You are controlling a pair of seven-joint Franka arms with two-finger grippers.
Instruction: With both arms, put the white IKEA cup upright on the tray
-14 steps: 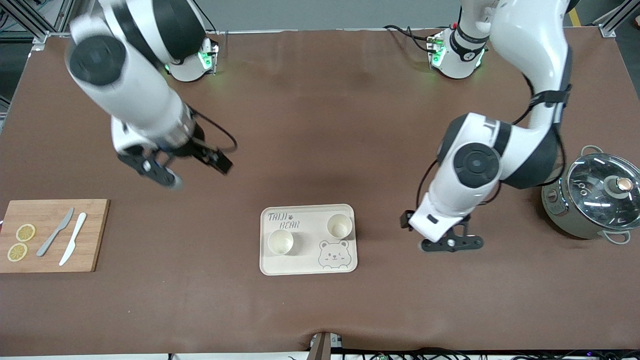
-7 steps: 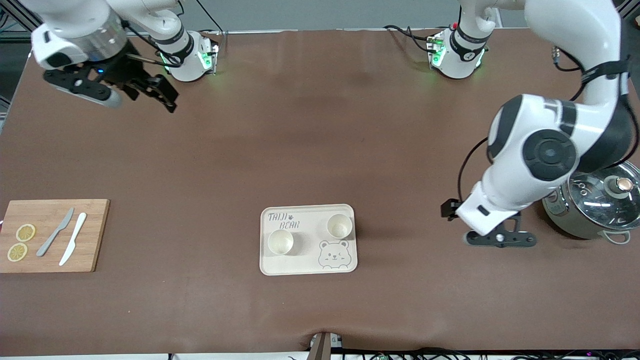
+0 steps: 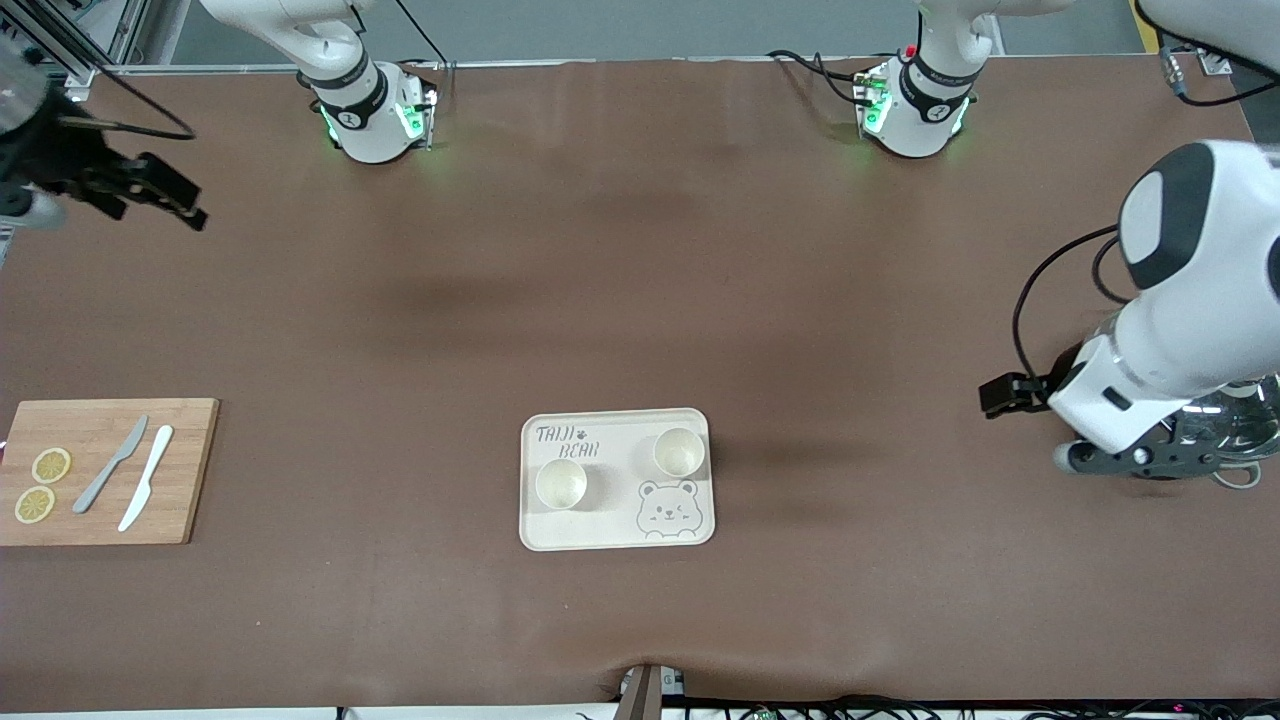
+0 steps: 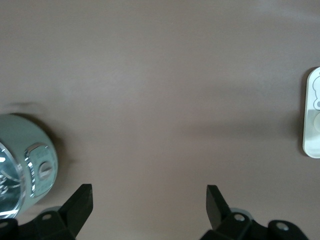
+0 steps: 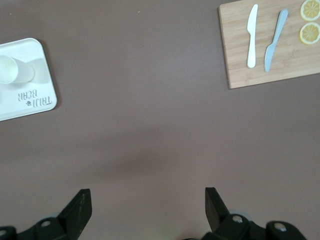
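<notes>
Two cups [image 3: 561, 484] [image 3: 678, 452] are found upright on the tray [image 3: 610, 530], at nine and two o'clock of its centre, while the left gripper [image 4: 149, 202] over bare table beside the pot [image 4: 22, 162] and the right gripper [image 5: 148, 205] over bare table are held apart, empty.

Two white cups [image 3: 561, 484] [image 3: 678, 452] stand upright on the cream tray [image 3: 612, 528].

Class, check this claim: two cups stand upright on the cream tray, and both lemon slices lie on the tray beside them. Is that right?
Not quite. The two cups do stand upright on the cream tray, but the lemon slices lie on the wooden cutting board, beside the two knives, as the front view shows.
</notes>
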